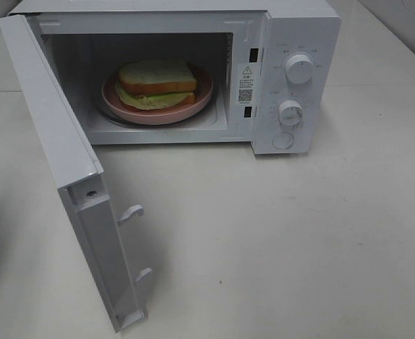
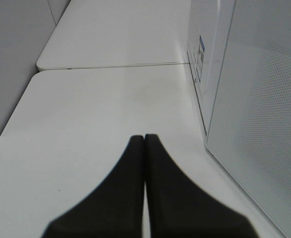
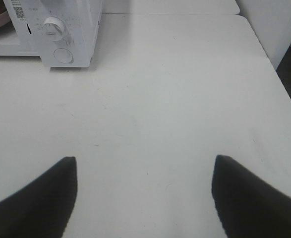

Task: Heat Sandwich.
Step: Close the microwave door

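The sandwich (image 1: pixel 156 83), two pale bread slices with green filling, lies on a round pink plate (image 1: pixel 200 99) inside the white microwave (image 1: pixel 295 28). The microwave door (image 1: pixel 59 155) stands wide open toward the front left. Neither gripper shows in the exterior high view. In the left wrist view my left gripper (image 2: pixel 145 141) is shut and empty over the table, beside the outer face of the open door (image 2: pixel 264 129). In the right wrist view my right gripper (image 3: pixel 145 168) is open and empty above the table, well in front of the microwave's control panel (image 3: pixel 61 44).
The microwave has two knobs (image 1: pixel 299 68) (image 1: pixel 290 111) and a round button (image 1: pixel 283 140) on its right panel. The white table (image 1: pixel 278 240) stretches in front. Its edge (image 3: pixel 271 59) runs along the right wrist view, and a second table (image 2: pixel 120 34) joins it behind.
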Controlling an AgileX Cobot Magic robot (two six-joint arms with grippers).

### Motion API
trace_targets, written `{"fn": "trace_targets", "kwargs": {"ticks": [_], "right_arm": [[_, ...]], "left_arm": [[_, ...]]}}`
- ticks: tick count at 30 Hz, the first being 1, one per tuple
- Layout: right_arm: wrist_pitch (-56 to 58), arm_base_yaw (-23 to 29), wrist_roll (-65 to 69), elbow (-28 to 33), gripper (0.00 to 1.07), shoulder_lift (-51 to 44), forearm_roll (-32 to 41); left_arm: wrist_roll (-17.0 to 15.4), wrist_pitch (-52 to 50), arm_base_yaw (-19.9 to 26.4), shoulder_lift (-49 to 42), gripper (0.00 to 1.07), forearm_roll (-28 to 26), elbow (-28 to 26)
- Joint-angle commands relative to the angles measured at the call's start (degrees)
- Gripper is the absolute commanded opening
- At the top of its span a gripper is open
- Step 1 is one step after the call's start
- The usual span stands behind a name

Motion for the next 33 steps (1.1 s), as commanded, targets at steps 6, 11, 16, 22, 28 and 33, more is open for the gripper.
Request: {"fn": "trace_targets", "kwargs": {"ticks": [6, 11, 16, 22, 28, 33], "right_arm": [[-0.9, -0.3, -0.6, 0.1, 0.73, -1.7, -0.3], [-0.9, -0.3, -0.6, 0.1, 0.73, -1.7, -0.3], [-0.9, -0.3, -0.6, 0.1, 0.73, -1.7, -0.3], [-0.9, -0.3, -0.6, 0.1, 0.73, -1.7, -0.3], [-0.9, -0.3, -0.6, 0.1, 0.73, -1.7, -0.3], [-0.9, -0.3, -0.7, 0.1, 0.73, -1.7, -0.3]], "left_arm": [[-2.5, -13.4, 0.1, 10.7, 0.00, 5.1, 0.2], [-7.2, -19.1, 0.1, 16.6, 0.00, 7.5, 0.2], [-10.2, -24.5, 0.1, 21.3, 0.00, 14.2, -0.2], [-12.3, -28.9, 0.1, 24.9, 0.00, 18.0, -0.3], [-11.8, -28.6, -4.6, 27.3, 0.00, 18.3, -1.9], [-11.7, -29.0, -10.3, 29.3, 0.00, 17.4, -2.6]]}}
